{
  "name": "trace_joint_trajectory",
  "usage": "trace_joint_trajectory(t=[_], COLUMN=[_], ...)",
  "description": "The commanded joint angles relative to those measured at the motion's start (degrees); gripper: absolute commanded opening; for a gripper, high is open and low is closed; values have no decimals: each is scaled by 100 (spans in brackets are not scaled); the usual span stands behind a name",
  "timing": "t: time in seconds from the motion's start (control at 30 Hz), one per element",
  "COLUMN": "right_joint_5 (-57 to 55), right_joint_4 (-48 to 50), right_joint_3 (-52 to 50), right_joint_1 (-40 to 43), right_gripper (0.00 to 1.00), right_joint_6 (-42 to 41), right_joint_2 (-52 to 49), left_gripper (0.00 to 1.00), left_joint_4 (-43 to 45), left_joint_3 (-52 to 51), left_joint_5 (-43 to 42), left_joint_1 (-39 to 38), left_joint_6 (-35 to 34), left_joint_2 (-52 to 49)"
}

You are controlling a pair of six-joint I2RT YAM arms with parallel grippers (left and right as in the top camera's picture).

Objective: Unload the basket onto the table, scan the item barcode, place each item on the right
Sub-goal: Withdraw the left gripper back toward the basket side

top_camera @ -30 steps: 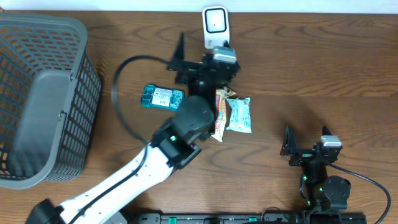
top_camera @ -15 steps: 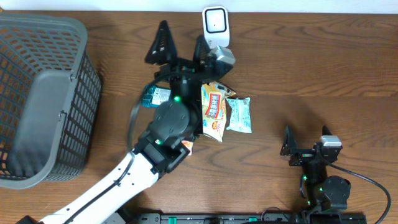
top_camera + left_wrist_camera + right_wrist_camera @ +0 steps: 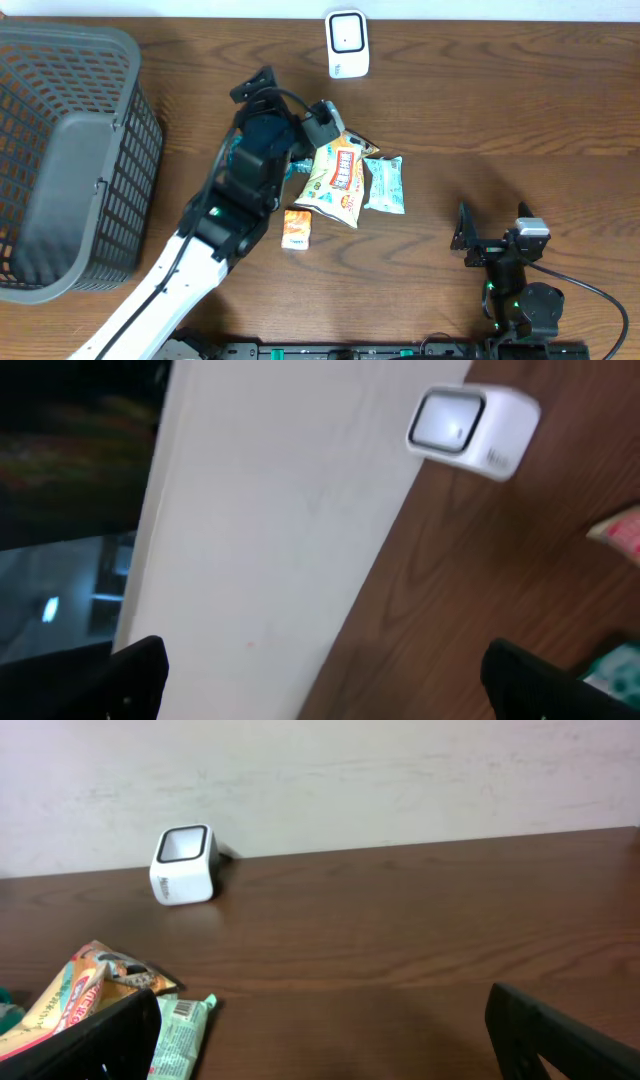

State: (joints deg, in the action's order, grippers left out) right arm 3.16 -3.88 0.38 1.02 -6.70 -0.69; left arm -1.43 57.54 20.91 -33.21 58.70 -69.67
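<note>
A white barcode scanner (image 3: pixel 346 44) stands at the table's far edge, also seen as the scanner (image 3: pixel 460 425) and scanner (image 3: pixel 184 851). Below it lie a snack bag (image 3: pixel 337 180), a mint-green packet (image 3: pixel 385 185) and a small orange packet (image 3: pixel 295 229). The bag (image 3: pixel 85 995) and the green packet (image 3: pixel 178 1035) also show low left in the right wrist view. My left gripper (image 3: pixel 288 100) hovers left of the scanner, open and empty, as the left wrist view of the gripper (image 3: pixel 325 690) confirms. My right gripper (image 3: pixel 493 235) rests open at the front right, gripper (image 3: pixel 320 1050) with nothing between its fingers.
A grey mesh basket (image 3: pixel 70 150) fills the left side of the table. A teal item (image 3: pixel 232 152) lies mostly hidden under my left arm. A white wall (image 3: pixel 400 770) rises behind the table's far edge.
My left arm has swung left and back from the scanner. This uncovers the snack bag and the orange packet. The right arm has not moved.
</note>
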Motion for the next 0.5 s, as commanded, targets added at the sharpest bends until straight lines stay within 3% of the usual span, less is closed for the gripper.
trace_joint_trajectory(t=[0.0, 0.17, 0.47], right_joint_5=[-4, -4, -4], right_joint_4=[-22, -22, -22], right_joint_3=[-7, -7, -7], right_joint_1=[48, 48, 48], right_gripper=[99, 99, 99], right_joint_6=[37, 37, 37], right_joint_2=[31, 31, 31], left_gripper=[100, 100, 100], left_joint_4=[-59, -267, -258], left_joint_3=[81, 81, 81], left_joint_5=[-428, -881, -938], left_joint_1=[15, 15, 299], left_joint_6=[-815, -1335, -1364], left_joint_2=[501, 1145, 1904])
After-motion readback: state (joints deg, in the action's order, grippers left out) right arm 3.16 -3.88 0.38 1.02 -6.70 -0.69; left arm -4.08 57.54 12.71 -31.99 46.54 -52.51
